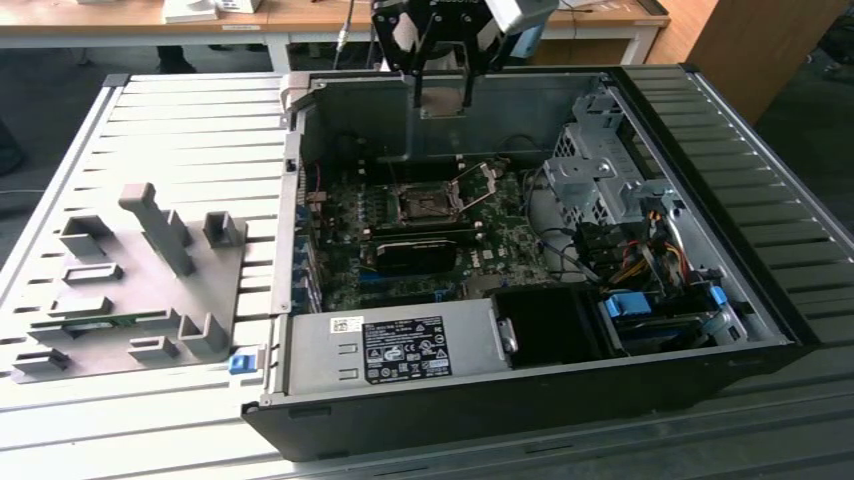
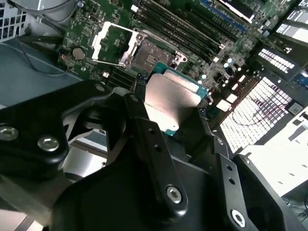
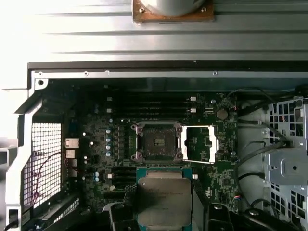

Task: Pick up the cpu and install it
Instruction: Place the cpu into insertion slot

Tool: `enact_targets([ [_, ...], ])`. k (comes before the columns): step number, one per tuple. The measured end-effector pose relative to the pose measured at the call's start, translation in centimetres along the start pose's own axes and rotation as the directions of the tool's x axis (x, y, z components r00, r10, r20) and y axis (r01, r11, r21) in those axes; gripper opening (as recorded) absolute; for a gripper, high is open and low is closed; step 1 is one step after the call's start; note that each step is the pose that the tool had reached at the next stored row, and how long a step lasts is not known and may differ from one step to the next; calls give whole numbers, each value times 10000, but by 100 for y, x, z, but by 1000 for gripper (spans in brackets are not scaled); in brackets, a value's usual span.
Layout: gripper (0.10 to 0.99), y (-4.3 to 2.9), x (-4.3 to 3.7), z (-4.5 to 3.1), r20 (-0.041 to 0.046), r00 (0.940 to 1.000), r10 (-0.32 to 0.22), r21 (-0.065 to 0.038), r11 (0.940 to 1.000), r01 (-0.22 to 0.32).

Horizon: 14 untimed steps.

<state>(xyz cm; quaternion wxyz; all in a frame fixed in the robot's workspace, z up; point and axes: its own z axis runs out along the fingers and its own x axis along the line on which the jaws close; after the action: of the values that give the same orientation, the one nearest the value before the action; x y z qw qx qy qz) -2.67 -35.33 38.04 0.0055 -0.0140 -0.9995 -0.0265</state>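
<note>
A slatted metal bench (image 1: 174, 130) is carrying an open computer case (image 1: 534, 390), and the claw (image 1: 442, 95) is hanging over the case's far wall.

In the exterior view the claw is hovering at 12 o'clock of the case, above the motherboard (image 1: 400, 250), while a grey holder plate (image 1: 120, 290) is lying on the bench at 9 o'clock of the case. In the second wrist view the claw is grasping the cpu (image 2: 171, 103) by two opposite edges, one black finger (image 2: 144, 125) pressing on each side, and the chip is riding in the air with its silvery top showing. In the first wrist view the socket (image 3: 156, 141) is sitting open and bare on the board, its metal frame (image 3: 198, 143) is lying flipped aside just beside it, and the cpu is not yet resting in it.
</note>
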Motion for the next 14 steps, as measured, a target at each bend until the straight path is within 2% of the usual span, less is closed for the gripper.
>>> enact_targets([
  [5, 541, 0, -5, 1, 5, 10000, 67, -1, 10000, -67],
  [14, 541, 1, -6, 5, 43, 9968, 793, -12, 9968, -793],
])
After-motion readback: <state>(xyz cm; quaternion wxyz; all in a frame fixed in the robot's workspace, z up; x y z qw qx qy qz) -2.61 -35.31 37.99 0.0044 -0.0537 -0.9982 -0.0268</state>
